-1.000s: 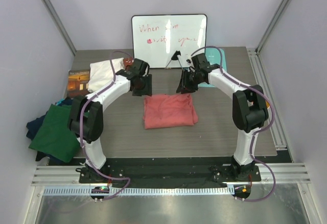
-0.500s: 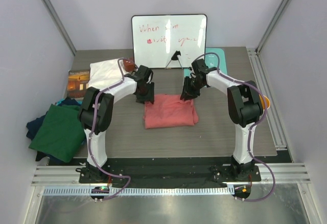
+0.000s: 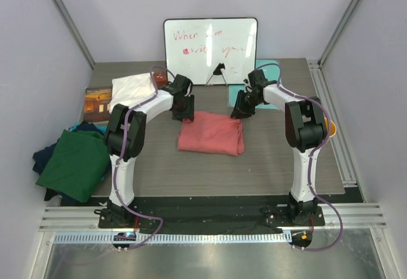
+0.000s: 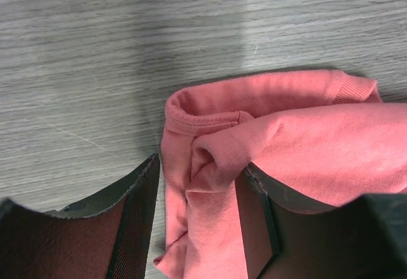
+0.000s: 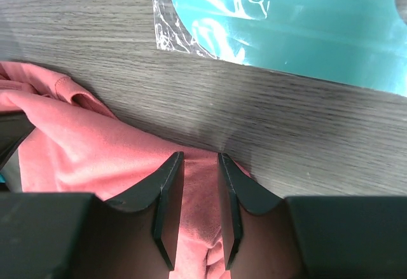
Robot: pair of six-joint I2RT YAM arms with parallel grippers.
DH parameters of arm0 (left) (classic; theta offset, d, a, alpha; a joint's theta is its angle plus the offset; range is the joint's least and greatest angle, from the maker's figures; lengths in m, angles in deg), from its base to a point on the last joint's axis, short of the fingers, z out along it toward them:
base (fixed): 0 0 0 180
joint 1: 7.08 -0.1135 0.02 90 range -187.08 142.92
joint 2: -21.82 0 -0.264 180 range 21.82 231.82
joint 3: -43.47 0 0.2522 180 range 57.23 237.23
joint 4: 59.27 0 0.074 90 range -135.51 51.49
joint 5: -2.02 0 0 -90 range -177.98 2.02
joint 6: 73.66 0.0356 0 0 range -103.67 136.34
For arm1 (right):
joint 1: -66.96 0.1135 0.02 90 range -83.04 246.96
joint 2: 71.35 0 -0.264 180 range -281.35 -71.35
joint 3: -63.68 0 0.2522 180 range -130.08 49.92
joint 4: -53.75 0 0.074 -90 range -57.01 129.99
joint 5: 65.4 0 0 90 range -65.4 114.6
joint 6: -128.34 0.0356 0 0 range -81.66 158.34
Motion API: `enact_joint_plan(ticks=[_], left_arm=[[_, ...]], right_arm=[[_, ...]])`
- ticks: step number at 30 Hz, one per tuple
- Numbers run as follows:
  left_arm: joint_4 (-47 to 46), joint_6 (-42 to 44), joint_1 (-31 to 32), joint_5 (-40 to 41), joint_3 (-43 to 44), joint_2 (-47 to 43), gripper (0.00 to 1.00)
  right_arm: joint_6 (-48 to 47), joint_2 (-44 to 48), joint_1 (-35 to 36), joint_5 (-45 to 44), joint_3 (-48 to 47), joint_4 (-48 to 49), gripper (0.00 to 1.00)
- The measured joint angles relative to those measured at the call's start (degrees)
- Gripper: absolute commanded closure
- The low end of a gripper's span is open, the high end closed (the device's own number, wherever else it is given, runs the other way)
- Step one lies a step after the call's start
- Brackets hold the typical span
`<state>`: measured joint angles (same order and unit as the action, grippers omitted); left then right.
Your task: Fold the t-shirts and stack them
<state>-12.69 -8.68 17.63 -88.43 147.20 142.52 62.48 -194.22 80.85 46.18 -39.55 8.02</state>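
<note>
Salmon-pink t-shirt [image 3: 211, 136], far corners between the open fingers of left pincer [image 4: 201, 164], right pincer [image 5: 200, 158]

Looking from above, you cannot see the fingertips of the left claw [image 3: 184, 109] or the right claw [image 3: 240, 108]; each wrist housing covers them. In the left wrist view, the salmon-pink t-shirt [image 4: 305, 145] runs out of frame to the claw's right and drops behind its fingers at the bottom. Just beyond the right claw, the teal mat [image 5: 286, 25] is cut by the top and right edges. The whiteboard [image 3: 210, 50] scrawl is partly readable. Far off the left claw's left, a navy shirt [image 3: 39, 158] lies mostly buried under the green shirt [image 3: 73, 164].
</note>
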Motion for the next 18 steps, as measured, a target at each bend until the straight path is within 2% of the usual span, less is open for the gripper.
enact_joint_plan(ticks=[8, 18], left_arm=[[-1.95, 0.28, -3.04, -1.44, -4.52, -2.8, 0.48], [-2.58, 1.27, -6.73, -2.38, -12.9, -8.76, 0.46]], right_arm=[[0.0, -0.07, -0.39, 0.5, 0.26, 0.37, 0.66], [0.15, 3.08, -0.61, 0.37, 4.74, 3.3, 0.55]])
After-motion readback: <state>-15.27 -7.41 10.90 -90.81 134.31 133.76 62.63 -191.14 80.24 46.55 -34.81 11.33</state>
